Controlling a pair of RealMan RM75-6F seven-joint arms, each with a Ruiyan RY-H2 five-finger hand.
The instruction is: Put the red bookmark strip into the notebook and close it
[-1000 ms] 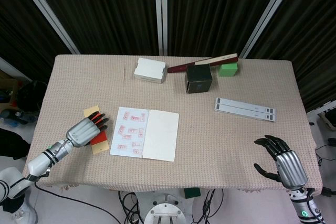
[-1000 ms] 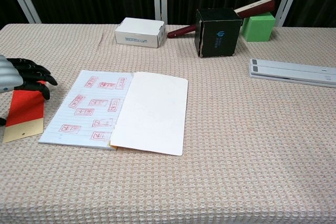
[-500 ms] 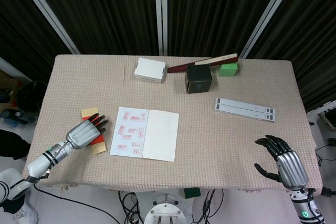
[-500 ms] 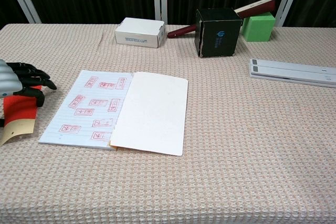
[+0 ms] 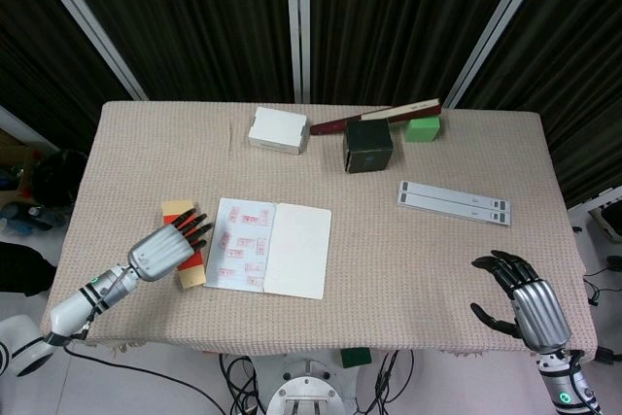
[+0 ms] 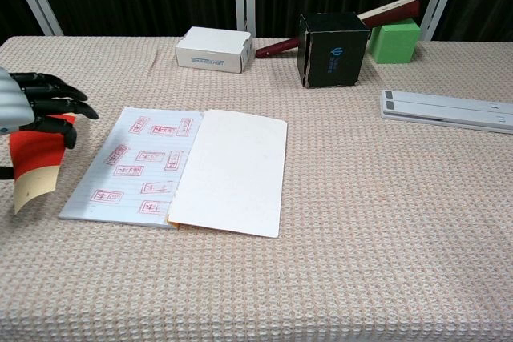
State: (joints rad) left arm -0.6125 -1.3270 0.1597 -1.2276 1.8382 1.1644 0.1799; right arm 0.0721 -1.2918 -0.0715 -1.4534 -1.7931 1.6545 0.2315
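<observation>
Here, the red bookmark strip (image 6: 35, 162) hangs pinched in the robot's left hand (image 5: 167, 247), lifted off the tablecloth (image 5: 408, 259) just left of the open notebook (image 5: 268, 247). The chest view shows what the head view cannot: the strip's pale lower end curling free above the cloth, with dark fingers (image 6: 56, 106) clamped over its red top. From above, only slivers of red and both tan ends show past the hand. The notebook lies flat, stamped page on the left, blank page on the right. The right hand (image 5: 520, 303), seen only in the head view, hovers at the near right corner, fingers spread, holding nothing. At the back stand a white box (image 5: 277, 130), a black box (image 5: 367, 146), a green block (image 5: 422, 128) and a dark red stick (image 6: 353, 24); a white bar (image 5: 454, 203) lies to the right.
</observation>
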